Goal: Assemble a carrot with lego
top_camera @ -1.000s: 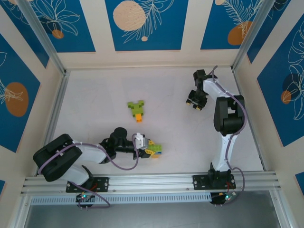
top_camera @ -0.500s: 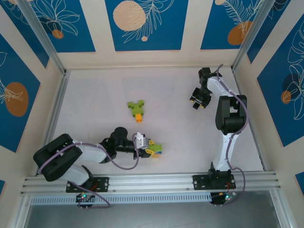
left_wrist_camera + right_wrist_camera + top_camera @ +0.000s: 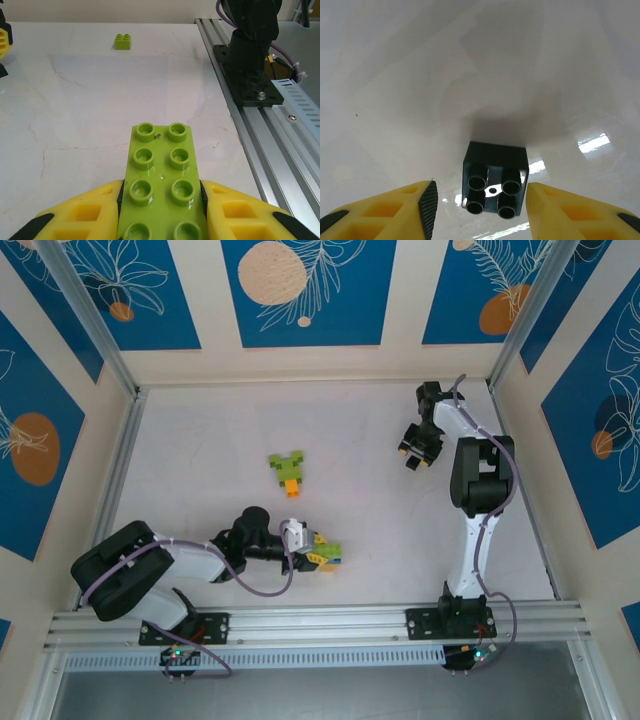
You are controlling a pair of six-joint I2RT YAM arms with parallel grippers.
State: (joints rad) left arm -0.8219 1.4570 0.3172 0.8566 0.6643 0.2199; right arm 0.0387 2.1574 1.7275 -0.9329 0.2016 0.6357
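One white table (image 3: 200, 460) carries everything, closed in by patterned walls (image 3: 300, 290) on the left, far and right sides. One metal rail (image 3: 320, 620) runs along the near edge.

Two arms are bolted to that rail. The left arm (image 3: 150, 575) lies low, reaching right along the near part of the table. The right arm (image 3: 480, 480) stands close to the right wall and stretches toward the far right corner.

There are two grippers. The left gripper (image 3: 318, 558), just inside the rail, is clamped on one long green brick (image 3: 162, 185), which is two studs wide and juts forward between the yellow fingers. The right gripper (image 3: 417, 454) has its jaws apart around one black brick (image 3: 495, 175). That brick's studded top faces the wrist camera, and a gap shows beside one finger.

One cluster of bricks (image 3: 288, 472), green with a single orange piece at its near end, sits mid-table, well apart from both grippers. One small green brick (image 3: 122, 41) lies alone ahead of the left gripper.

Bare tabletop spreads over the far left and between the cluster and the right gripper. The right gripper is near the far and right walls.
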